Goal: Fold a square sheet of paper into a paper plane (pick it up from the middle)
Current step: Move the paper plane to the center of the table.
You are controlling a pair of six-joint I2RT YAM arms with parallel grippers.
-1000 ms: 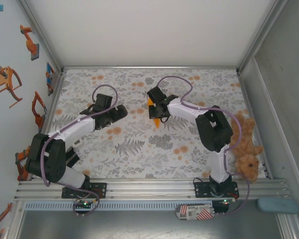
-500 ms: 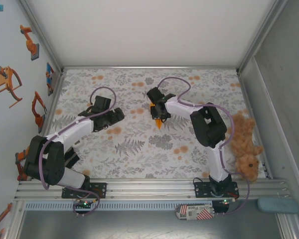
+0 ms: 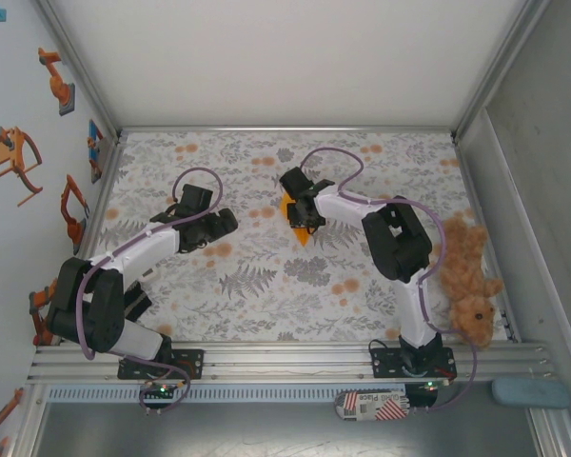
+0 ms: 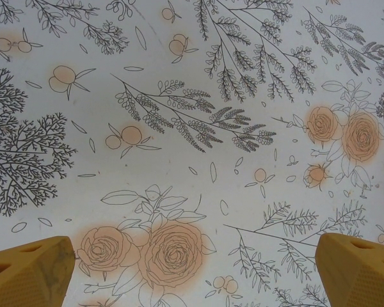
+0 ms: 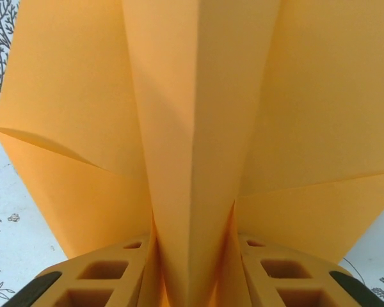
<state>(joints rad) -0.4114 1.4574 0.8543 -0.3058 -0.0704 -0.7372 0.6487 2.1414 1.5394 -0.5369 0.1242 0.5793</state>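
The orange-yellow paper plane lies at the middle of the flowered cloth, one wing toward the near edge. In the right wrist view the paper plane spreads its wings to both sides, and its centre fold rises between my right gripper's fingers. The right gripper is over the plane's middle; the jaws stand parted and the fold between them is broad, not pinched flat. My left gripper hovers to the left of the plane, wide open. Its fingertips frame bare cloth.
A brown plush teddy lies at the cloth's right edge, beside the right arm. The flowered cloth covers the table between low metal rails. A blue pad sits outside the near right corner.
The right gripper has come down with the plane onto the cloth and its jaws have parted. The left gripper has drawn back slightly to the left, still open.
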